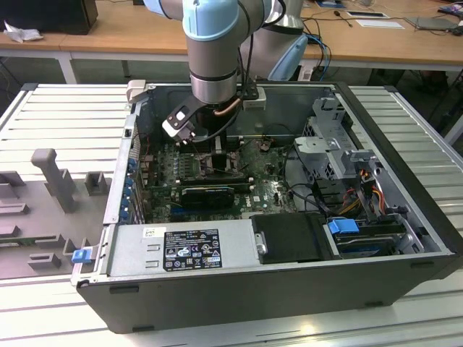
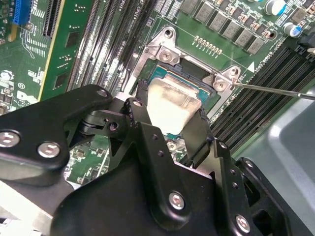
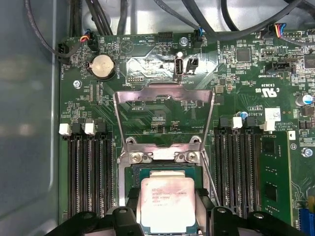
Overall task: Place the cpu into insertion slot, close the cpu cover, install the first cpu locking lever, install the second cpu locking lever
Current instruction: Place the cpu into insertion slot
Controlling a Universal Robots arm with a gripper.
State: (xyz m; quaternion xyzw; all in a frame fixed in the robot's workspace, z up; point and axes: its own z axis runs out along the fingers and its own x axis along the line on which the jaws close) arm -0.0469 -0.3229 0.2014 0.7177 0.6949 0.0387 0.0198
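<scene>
The cpu (image 3: 166,196) (image 2: 172,98), a small square chip with a pale silvery top, sits between my two black fingers (image 2: 140,101), which press on its opposite edges. My gripper (image 3: 166,209) (image 2: 171,112) is shut on it, right over the insertion slot (image 3: 162,170) (image 2: 194,69) on the green board; whether the chip rests in the slot I cannot tell. The cpu cover (image 3: 165,89), a grey metal frame, is swung back from the slot on its hinge. A thin locking lever rod (image 2: 275,91) (image 3: 209,178) sticks out beside the slot. In the exterior view my gripper (image 1: 217,155) reaches down into the open computer case.
Long black memory slots (image 3: 88,172) (image 3: 236,167) flank the slot on both sides. A green expansion card (image 3: 275,182) stands beyond one bank. Black cables (image 3: 147,14) run along the board's edge. The case holds a power supply (image 1: 188,249) and a drive cage (image 1: 333,144).
</scene>
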